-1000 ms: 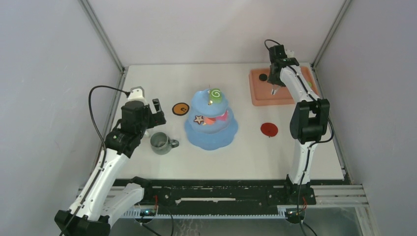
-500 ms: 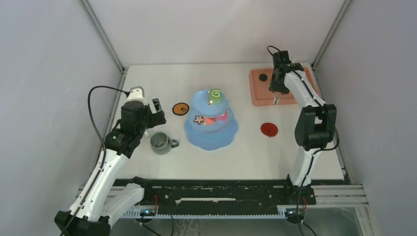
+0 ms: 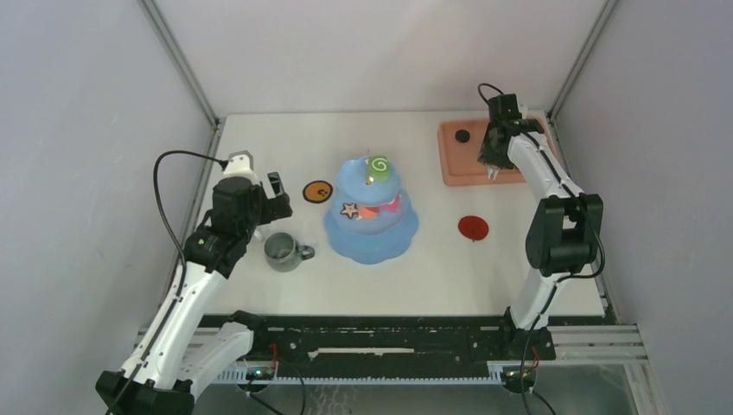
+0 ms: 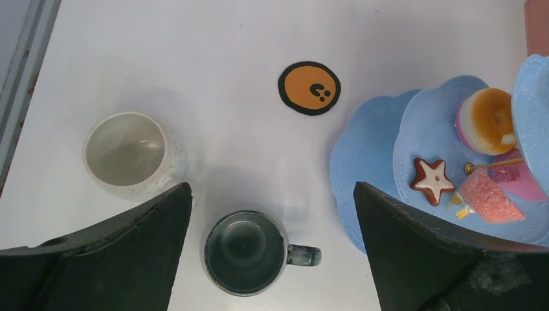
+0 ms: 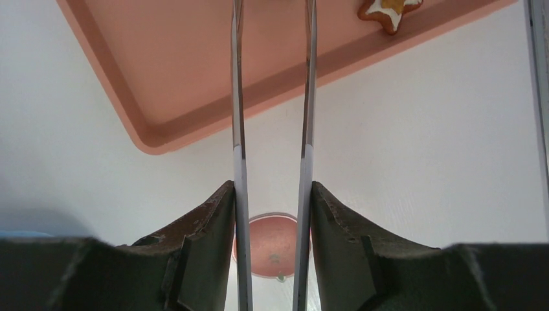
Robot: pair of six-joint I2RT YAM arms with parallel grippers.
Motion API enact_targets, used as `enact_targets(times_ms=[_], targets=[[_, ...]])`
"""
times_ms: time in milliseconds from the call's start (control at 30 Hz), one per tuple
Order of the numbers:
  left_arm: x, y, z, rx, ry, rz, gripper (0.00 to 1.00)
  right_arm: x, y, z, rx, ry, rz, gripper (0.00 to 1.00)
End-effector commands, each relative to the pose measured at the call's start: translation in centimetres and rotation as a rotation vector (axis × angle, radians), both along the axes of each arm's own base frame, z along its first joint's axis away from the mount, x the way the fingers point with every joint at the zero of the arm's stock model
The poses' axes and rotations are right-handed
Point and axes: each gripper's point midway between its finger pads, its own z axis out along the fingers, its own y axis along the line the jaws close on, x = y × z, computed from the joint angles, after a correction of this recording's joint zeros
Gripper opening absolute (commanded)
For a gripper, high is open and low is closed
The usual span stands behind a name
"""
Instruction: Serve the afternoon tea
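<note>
**Tongs pointing past the star cookie**

Stand (image 3: 372, 226) sits mid-table in the top view, with a few pastries already on it. Next thing to fetch, I reckon, is the star cookie (image 5: 390, 9). It's lying on the tray (image 5: 162, 84) and just pokes in at the top right of the right wrist view. The tongs (image 5: 238, 97) run straight up that frame from the right gripper (image 5: 272, 188), whose jaws pinch the two blades from outside. The blades are parted with nothing showing between them, and their tips are cut off by the top edge. So the cookie lies up and to the right of the blades, and their long axis points past it on its left.

The right arm is way nearer. The left gripper (image 4: 272, 188) hangs with jaws spread wide above the green mug (image 4: 246, 253) and white mug (image 4: 129, 152) at the table's left.

Compared with a second ago, the right arm has drawn back a little over the tray. The left arm hasn't budged.
</note>
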Motion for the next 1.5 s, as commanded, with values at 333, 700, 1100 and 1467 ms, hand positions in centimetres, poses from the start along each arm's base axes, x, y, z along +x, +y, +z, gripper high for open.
enact_targets(times_ms=[333, 700, 1100, 1467], targets=[[0.4, 0.0, 0.7, -0.007, -0.034, 0.0, 1.0, 4.6, 0.4, 0.9, 0.011, -0.127, -0.058, 0.51], [0.6, 0.1, 0.6, 0.001, -0.026, -0.001, 1.0, 5.1, -0.6, 0.1, -0.013, -0.131, -0.092, 0.4], [0.8, -0.2, 0.7, -0.004, -0.025, -0.008, 1.0, 4.2, -0.7, 0.7, -0.009, -0.14, -0.051, 0.0], [0.6, -0.2, 0.6, -0.012, -0.031, -0.013, 1.0, -1.2, 0.2, 3.2, 0.019, -0.147, -0.007, 0.0]])
